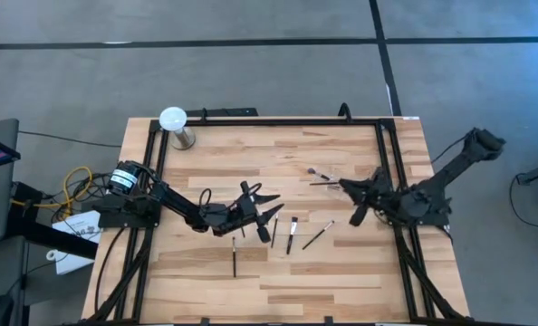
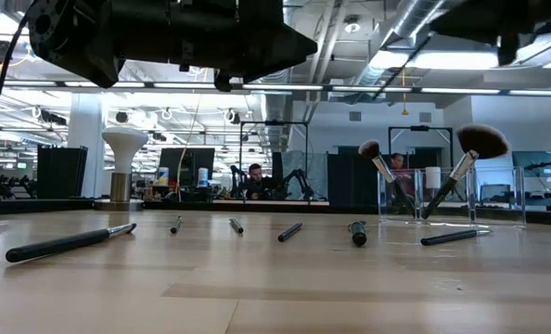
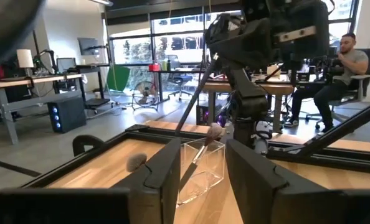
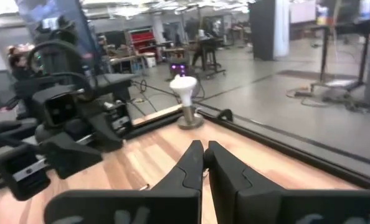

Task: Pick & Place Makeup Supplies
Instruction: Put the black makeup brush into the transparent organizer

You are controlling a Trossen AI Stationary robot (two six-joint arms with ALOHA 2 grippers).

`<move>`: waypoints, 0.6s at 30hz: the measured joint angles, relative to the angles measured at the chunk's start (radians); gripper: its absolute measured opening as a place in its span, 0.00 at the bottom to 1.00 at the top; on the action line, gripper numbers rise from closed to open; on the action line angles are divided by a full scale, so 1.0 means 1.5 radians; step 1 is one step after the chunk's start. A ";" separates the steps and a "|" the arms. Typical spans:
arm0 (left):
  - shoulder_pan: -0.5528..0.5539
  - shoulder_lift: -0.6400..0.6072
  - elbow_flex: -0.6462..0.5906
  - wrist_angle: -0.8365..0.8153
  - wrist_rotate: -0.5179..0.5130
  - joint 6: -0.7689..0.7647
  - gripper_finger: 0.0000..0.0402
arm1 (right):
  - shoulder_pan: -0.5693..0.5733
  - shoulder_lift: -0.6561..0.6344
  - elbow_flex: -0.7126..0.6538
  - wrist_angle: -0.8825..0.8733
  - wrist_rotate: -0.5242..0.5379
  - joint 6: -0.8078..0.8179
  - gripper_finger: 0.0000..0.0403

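High view: a clear container (image 1: 321, 174) sits on the worktop (image 1: 341, 272) toward the right arm's side, and it makes sense as the drop-off, since the low view shows two brushes (image 2: 466, 162) already propped upright inside it, heads up, leaning on its walls. Most of the rest of the makeup brushes (image 1: 293, 234) lie flat on the wood, spread loosely to the left-arm side of the container and nearer the front edge than it is. One of them (image 1: 235, 258) lies farthest from the container. They lie apart from each other, so each can probably be picked singly.

The left arm (image 1: 178, 206) hovers over these loose brushes. The left jaws are partly open with nothing between them, and the left wrist view looks through the gap straight at the container (image 3: 203, 168). That reads as a hand lined up for the next pick or just freed from a drop; I cannot tell which.

The right arm (image 1: 414, 204) is moving just beside the container on the side away from the loose brushes. The right jaws are closed on a thin brush in the right wrist view.

A white globe on a metal base (image 1: 174, 119) stands at the far corner, well apart from the container.
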 joint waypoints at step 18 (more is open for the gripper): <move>0.000 0.000 0.000 0.001 0.000 0.000 0.32 | 0.010 -0.162 0.091 -0.167 -0.259 -0.069 0.00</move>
